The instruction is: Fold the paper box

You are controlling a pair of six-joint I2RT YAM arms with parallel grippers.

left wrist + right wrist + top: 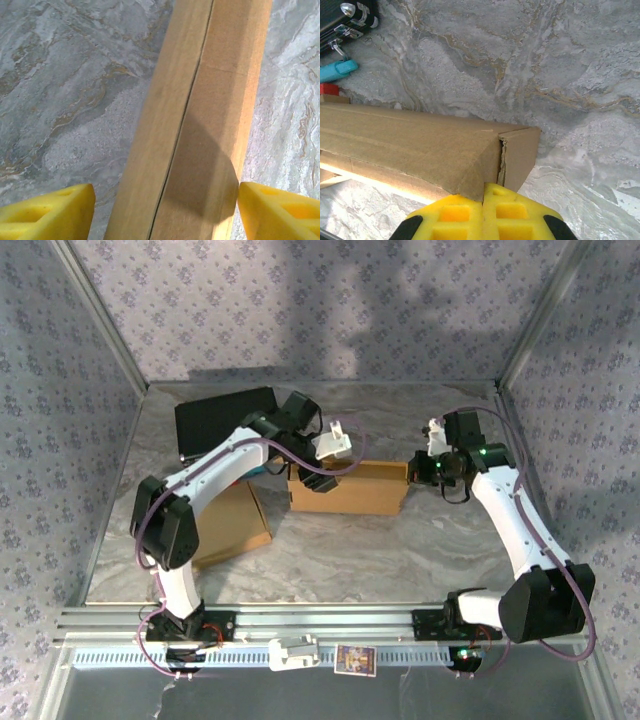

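Observation:
The paper box [350,488] is a long brown carton lying across the middle of the table. My left gripper [325,465] hangs over its left end. In the left wrist view the box [200,125] runs between the two yellow fingers [50,212] of the left gripper [165,200]. These jaws stand open, with a gap to the left finger, while the right finger is close to the box's edge. My right gripper [415,472] is at the box's right end. It [484,192] is shut, tips against the end corner of the box [420,145], beside a raw flap edge.
A black case [225,420] lies at the back left. A flat brown cardboard piece [235,525] sits under the left arm. A turquoise item [337,70] and a red one [327,89] lie to the left of the box. A small card [355,658] rests on the front rail.

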